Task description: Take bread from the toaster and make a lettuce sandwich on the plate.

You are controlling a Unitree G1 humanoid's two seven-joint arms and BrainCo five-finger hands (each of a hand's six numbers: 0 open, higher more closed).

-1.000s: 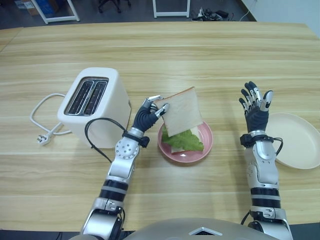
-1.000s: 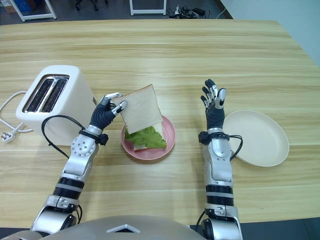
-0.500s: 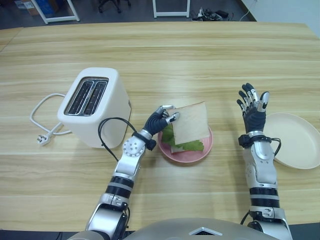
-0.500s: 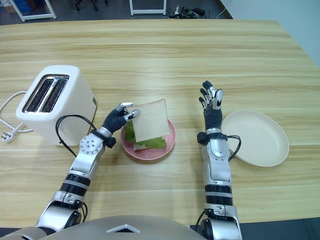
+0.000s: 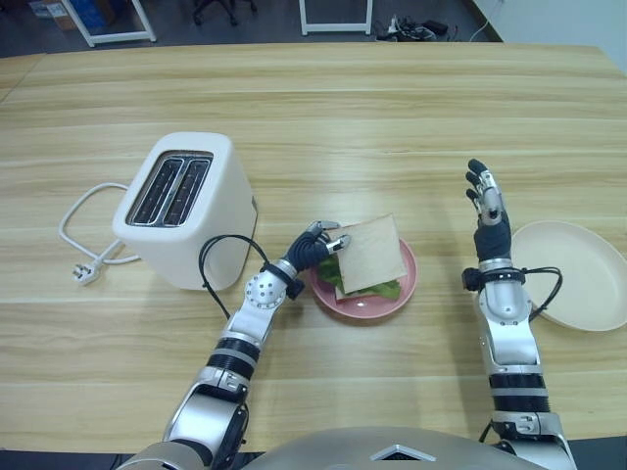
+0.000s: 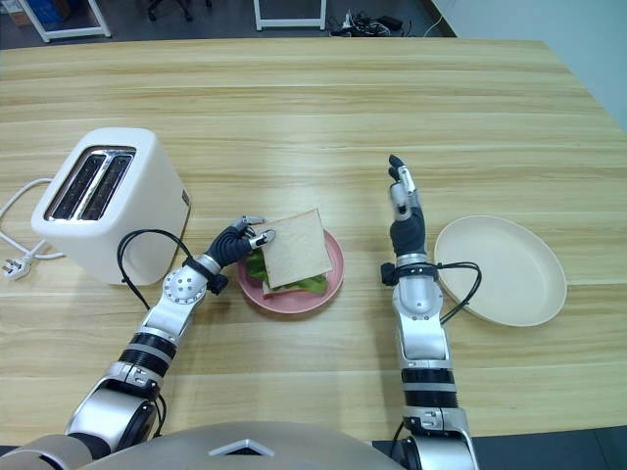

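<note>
Laying top bread slice (image 5: 370, 255) on lettuce (image 5: 391, 288), plate (image 5: 359, 311).
My left hand (image 5: 315, 241) pinches its edge; next, release it flat. My right hand (image 5: 487, 203) is spread, empty.

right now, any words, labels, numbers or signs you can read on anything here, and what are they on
No text can be read in either view.
toaster: a small dark mark on its side wall, too small to read.
pink plate, cream plate, bread slice: no print shows.
</note>
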